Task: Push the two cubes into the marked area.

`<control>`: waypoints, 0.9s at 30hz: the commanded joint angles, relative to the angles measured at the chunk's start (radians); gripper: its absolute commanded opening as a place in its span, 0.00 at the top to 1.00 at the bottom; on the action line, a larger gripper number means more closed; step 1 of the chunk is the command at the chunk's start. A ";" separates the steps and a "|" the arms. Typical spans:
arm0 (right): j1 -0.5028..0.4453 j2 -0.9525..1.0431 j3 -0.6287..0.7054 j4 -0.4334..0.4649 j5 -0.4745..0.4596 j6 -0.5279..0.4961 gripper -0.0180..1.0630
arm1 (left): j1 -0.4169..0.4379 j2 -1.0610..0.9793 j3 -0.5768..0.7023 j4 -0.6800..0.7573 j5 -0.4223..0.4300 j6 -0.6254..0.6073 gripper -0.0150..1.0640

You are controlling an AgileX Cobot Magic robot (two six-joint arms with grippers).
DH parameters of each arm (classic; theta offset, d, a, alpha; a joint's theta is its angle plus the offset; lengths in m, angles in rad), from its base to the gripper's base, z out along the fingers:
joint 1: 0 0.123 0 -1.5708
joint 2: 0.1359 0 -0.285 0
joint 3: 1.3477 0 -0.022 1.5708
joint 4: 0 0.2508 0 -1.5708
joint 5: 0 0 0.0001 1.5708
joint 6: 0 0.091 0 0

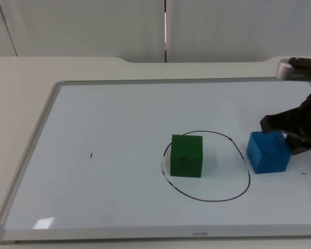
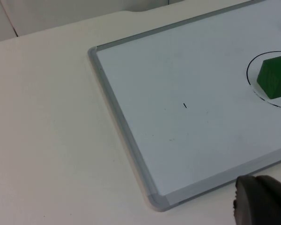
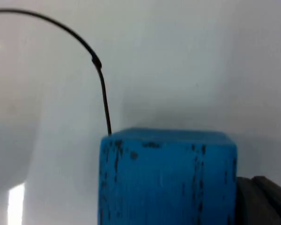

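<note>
The right gripper [image 1: 293, 136] is resting against the far right side of the blue cube [image 1: 269, 151]; its fingers are closed. The blue cube is sitting just outside the drawn circle [image 1: 233, 194], touching its right edge. The green cube [image 1: 186, 155] is sitting inside the circle, at its left side. The left gripper [image 2: 262, 206] is waiting off the whiteboard [image 1: 93, 114], near its corner. Small print on the whiteboard frame is unreadable.

A whiteboard [image 1: 93, 119] lies on the white table [image 1: 20, 78], carrying green cube [image 1: 186, 155] and blue cube [image 1: 268, 151]
</note>
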 commanded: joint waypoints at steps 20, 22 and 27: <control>0.088 0.044 -0.004 0.004 -0.082 0.036 0.99 | 0.001 -0.004 0.006 0.006 -0.011 -0.005 0.99; 0.088 0.044 -0.004 0.004 -0.092 0.036 0.99 | 0.001 -0.004 0.006 0.006 -0.011 -0.005 0.99; 0.096 0.044 -0.004 0.000 -0.096 0.053 0.99 | 0.001 -0.004 0.006 0.006 -0.011 -0.005 0.99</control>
